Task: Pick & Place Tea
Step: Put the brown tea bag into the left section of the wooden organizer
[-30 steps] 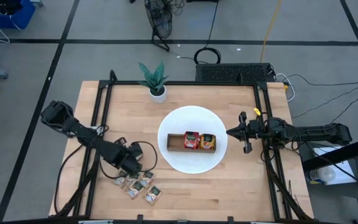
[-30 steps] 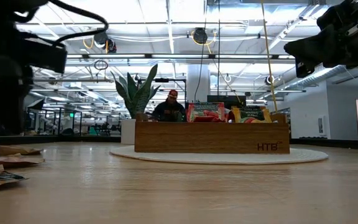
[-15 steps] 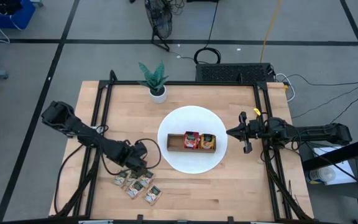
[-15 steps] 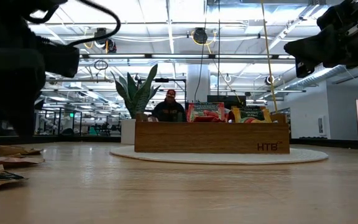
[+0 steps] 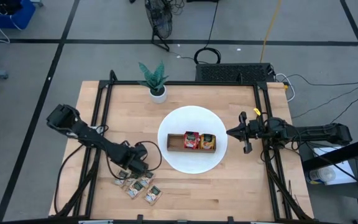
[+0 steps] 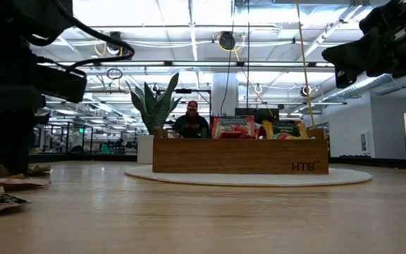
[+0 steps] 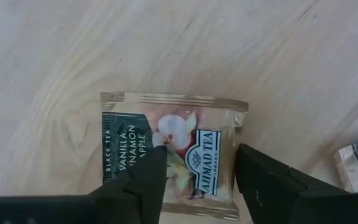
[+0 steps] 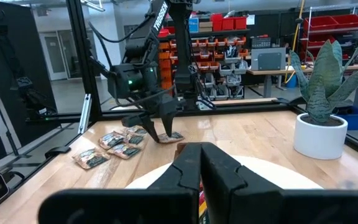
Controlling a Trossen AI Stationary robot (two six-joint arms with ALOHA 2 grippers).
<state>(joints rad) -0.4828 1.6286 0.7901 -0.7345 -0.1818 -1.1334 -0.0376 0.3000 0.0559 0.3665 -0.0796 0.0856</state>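
Left pincer [image 5: 137, 168] now lower, moved toward lower-left sachet pile; we see fingers open, straddling pale beige sachet [image 7: 174, 151] flat on counter [image 5: 229, 180]. Grasp looks imminent. Right pincer [image 5: 242, 132] shut, waiting beside plate [image 5: 191, 118].

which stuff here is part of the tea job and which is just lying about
Part of the job:
- beige tea sachets
- sachet under the left pincer, open
- red sachets and yellow sachets in the wooden tray

Lying about:
- potted plant
- white plate
- right pincer, waiting
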